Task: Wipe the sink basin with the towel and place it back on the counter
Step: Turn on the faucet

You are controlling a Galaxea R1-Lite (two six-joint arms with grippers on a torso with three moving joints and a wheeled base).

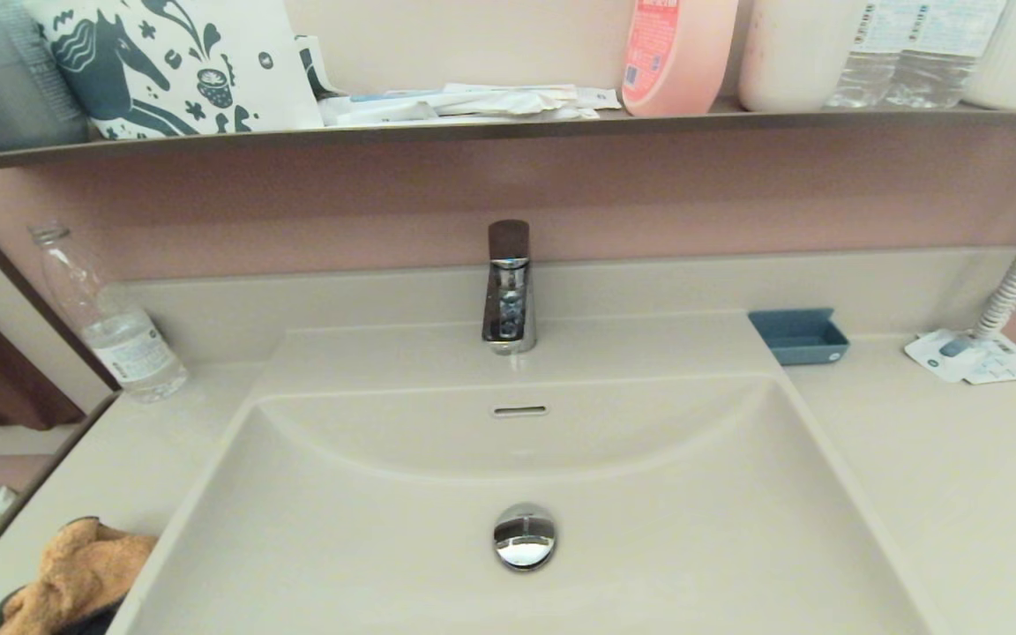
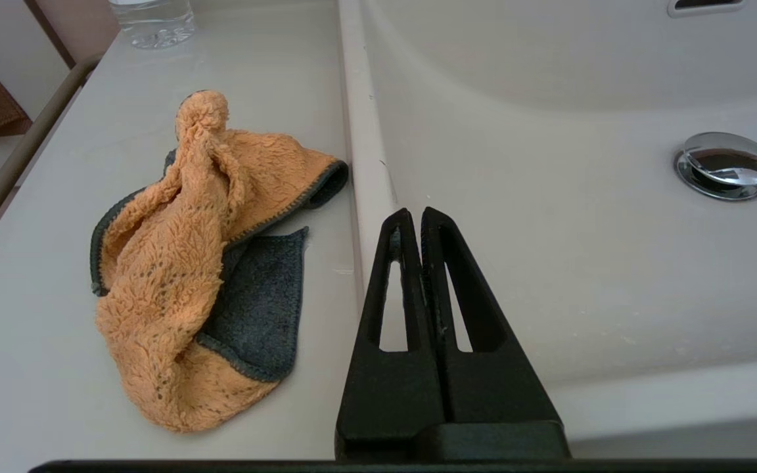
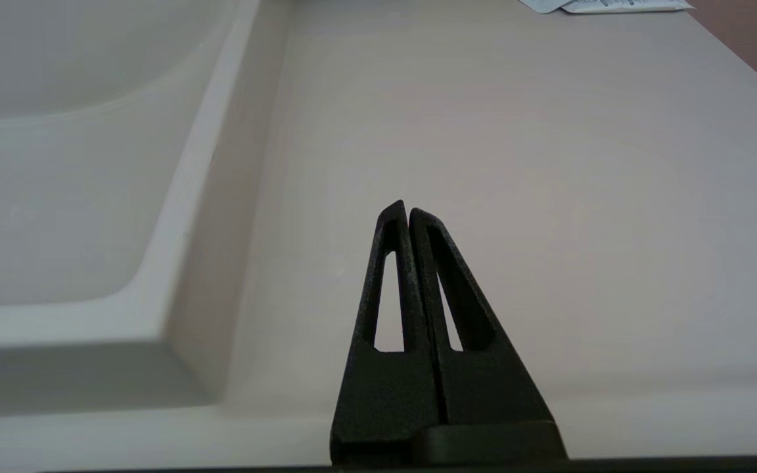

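The orange-tan fluffy towel (image 2: 181, 263) with a dark grey underside lies crumpled on the counter (image 2: 37, 341) left of the sink basin (image 2: 549, 249); in the head view the towel (image 1: 76, 573) shows at the bottom left corner. The chrome drain plug (image 1: 525, 535) sits mid-basin, with the overflow slot (image 1: 519, 410) on the curved back wall. My left gripper (image 2: 415, 213) is shut and empty, hovering over the basin's left rim, just right of the towel and not touching it. My right gripper (image 3: 404, 209) is shut and empty above the counter right of the basin. Neither gripper appears in the head view.
A chrome faucet (image 1: 508, 287) stands behind the basin. A clear plastic bottle (image 1: 111, 326) stands at the back left of the counter. A blue soap dish (image 1: 797, 336) and paper packets (image 1: 975, 356) lie at the back right. A dark-edged shelf (image 1: 508, 128) holds bottles above.
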